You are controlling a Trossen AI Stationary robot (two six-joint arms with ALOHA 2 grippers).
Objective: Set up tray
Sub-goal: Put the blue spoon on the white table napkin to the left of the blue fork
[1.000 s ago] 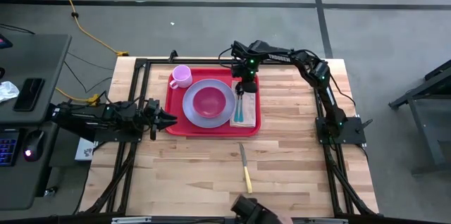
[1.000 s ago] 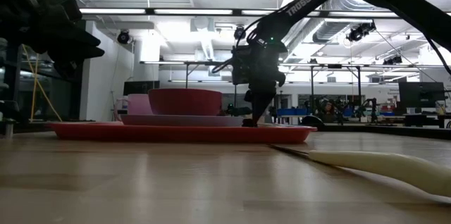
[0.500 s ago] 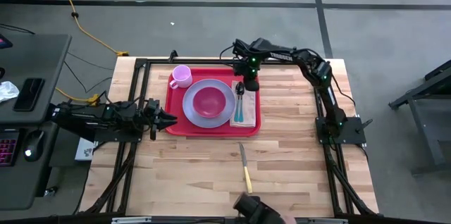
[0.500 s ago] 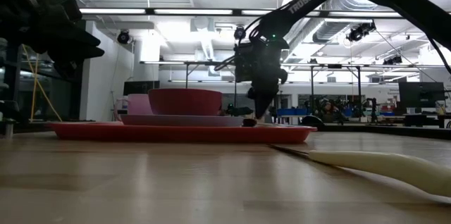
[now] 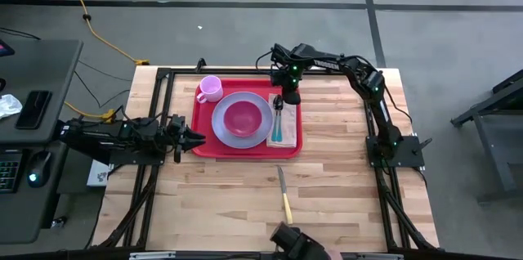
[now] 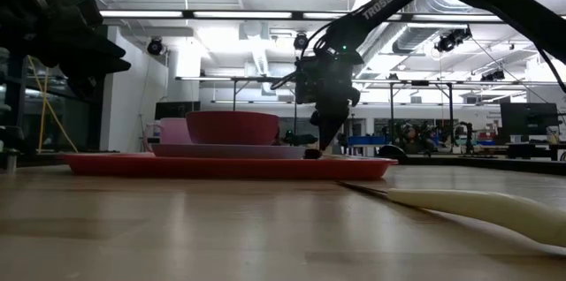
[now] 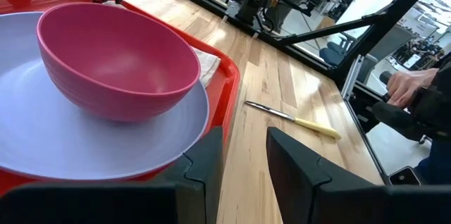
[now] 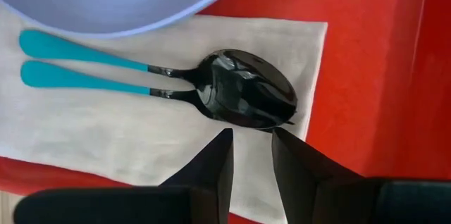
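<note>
The red tray (image 5: 288, 147) lies mid-table and carries a lavender plate (image 5: 225, 131) with a pink bowl (image 5: 243, 118), a pink cup (image 5: 210, 88) and a white napkin (image 8: 141, 136). Two teal-handled utensils (image 8: 84, 76) lie side by side on the napkin, with their dark heads (image 8: 246, 97) stacked. My right gripper (image 8: 248, 134) hovers open just above those heads, over the tray's far right part (image 5: 288, 96). My left gripper (image 7: 243, 143) is open and waits level beside the tray's left near corner (image 5: 198, 137).
A knife with a pale yellow handle (image 5: 283, 195) lies on the bare wood in front of the tray and shows close in the low view (image 6: 478, 206). A person's hand (image 7: 409, 86) shows beyond the table's edge. Open wood lies around the tray.
My right gripper has risen a little off the napkin and drawn slightly toward the tray's right edge. The utensil heads it covered now show, lying on the napkin.
</note>
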